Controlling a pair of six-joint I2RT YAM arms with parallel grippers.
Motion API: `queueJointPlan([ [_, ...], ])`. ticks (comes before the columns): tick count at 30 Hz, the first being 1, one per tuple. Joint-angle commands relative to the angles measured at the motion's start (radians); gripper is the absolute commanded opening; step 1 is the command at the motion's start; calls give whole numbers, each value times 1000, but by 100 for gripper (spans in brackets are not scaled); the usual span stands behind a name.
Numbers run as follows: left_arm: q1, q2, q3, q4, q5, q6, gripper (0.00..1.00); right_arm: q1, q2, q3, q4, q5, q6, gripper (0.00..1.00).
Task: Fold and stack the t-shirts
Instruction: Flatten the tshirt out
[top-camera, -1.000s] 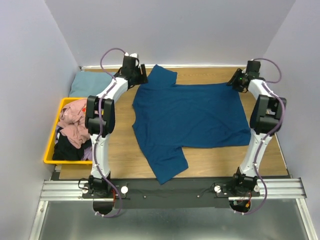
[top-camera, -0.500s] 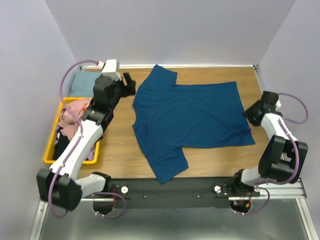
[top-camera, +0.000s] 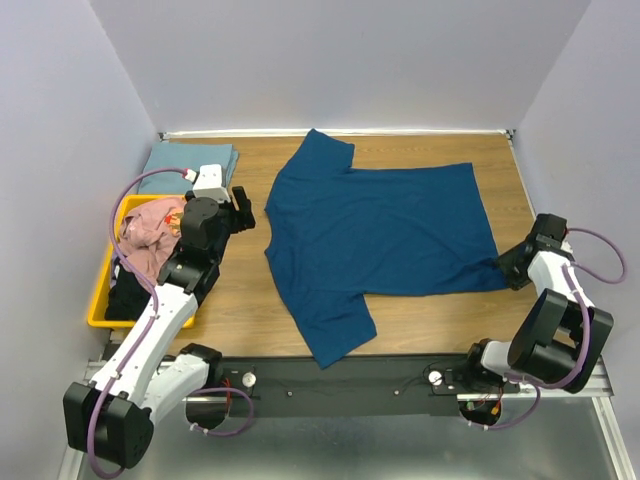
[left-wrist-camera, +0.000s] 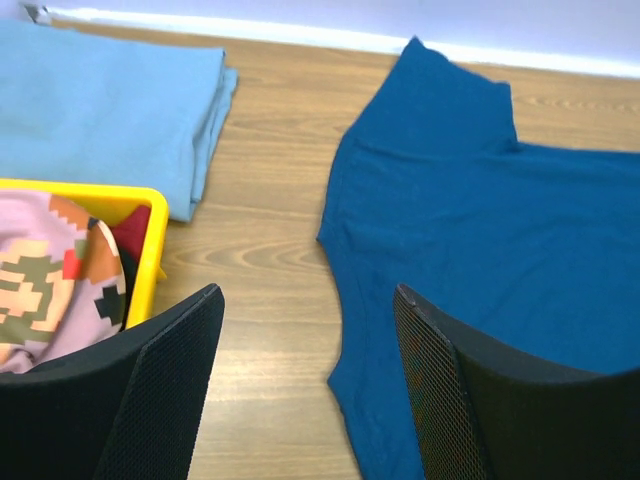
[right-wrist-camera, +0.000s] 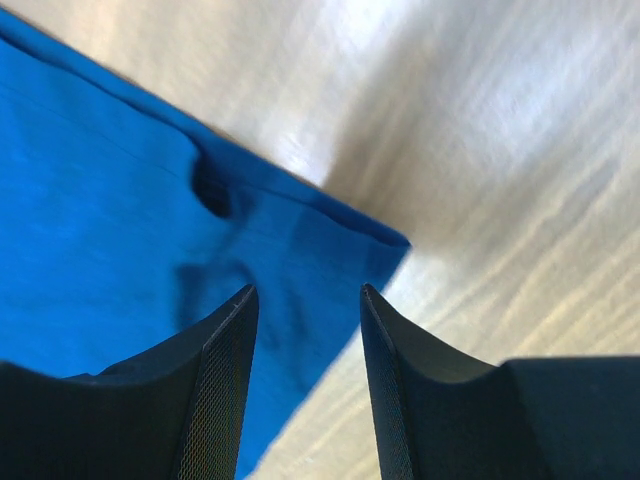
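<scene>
A dark blue short-sleeved cloth t-shirt (top-camera: 380, 235) is spread flat across the wooden desk (top-camera: 250, 290), with one sleeve towards the far wall and the other towards the near edge. A folded pale blue t-shirt (left-wrist-camera: 100, 100) lies in the far left corner, and a crumpled pink garment (top-camera: 150, 240) is left in the yellow plastic bin (left-wrist-camera: 150, 235).

The main risk is judged to lie at the shirt's near right hem corner. Only the very tip of the cloth sits under the right pincer (right-wrist-camera: 307, 300), so a closing could miss it or catch the desk. A small pucker is seen just inside that corner; if lifted as it is, a crease could be carried into the fold. The left pincer (left-wrist-camera: 305, 330) is over bare wood just beside the shirt's left edge, so uneven grasps would skew the fold.

The left arm is stretched forward beside the bin, its pincer gaping wide and empty. The right arm is folded low, its pincer partly parted, with nothing gripped.
</scene>
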Motion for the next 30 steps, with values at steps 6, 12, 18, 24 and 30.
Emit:
queueJointPlan([
  [6, 0, -37, 2, 15, -69, 20, 76, -6, 45, -34, -84, -19, -9, 52],
  [12, -8, -46, -1, 14, -84, 23, 76, -8, 113, -5, -79, -13, -3, 51],
  [18, -26, -39, -3, 12, -90, 28, 77, -8, 146, 25, -78, -5, 6, 46],
  [24, -26, -29, -3, 9, -103, 29, 76, -8, 127, 20, -108, 25, 11, 5],
  [30, -26, -23, -3, 8, -107, 29, 76, -8, 45, 89, -207, 84, 26, 1],
])
